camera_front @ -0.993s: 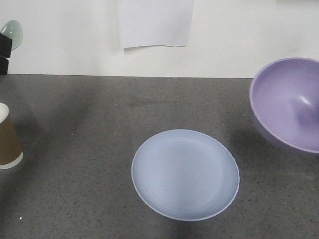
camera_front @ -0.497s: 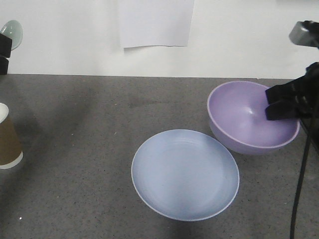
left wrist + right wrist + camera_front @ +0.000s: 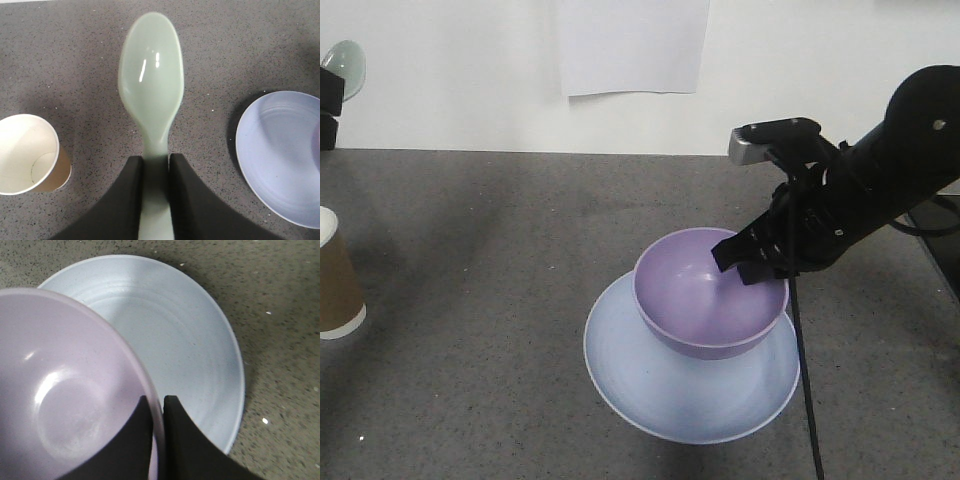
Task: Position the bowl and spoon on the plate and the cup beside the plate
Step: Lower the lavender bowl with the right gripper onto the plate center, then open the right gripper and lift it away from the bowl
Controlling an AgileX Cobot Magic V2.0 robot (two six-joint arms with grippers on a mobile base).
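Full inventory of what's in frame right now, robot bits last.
Round lavender-purple plastic bowl: 1, purple, over the plate, held by its rim; contact with the plate unclear.
Round shallow pale blue plate: 1, pale blue, table centre.
Brown paper cup: 1, brown with white inside, upright at the table's left edge.
Mint-green plastic spoon: 1, pale green, held in the air above the table's left side.
White paper sheet: 1, white, on the wall behind.
Speckled table: 1, dark grey.
Black cable: 1, hanging from the right arm.
Left gripper: 1, black, shut on the spoon handle.
Right gripper: 1, black, shut on the bowl rim.
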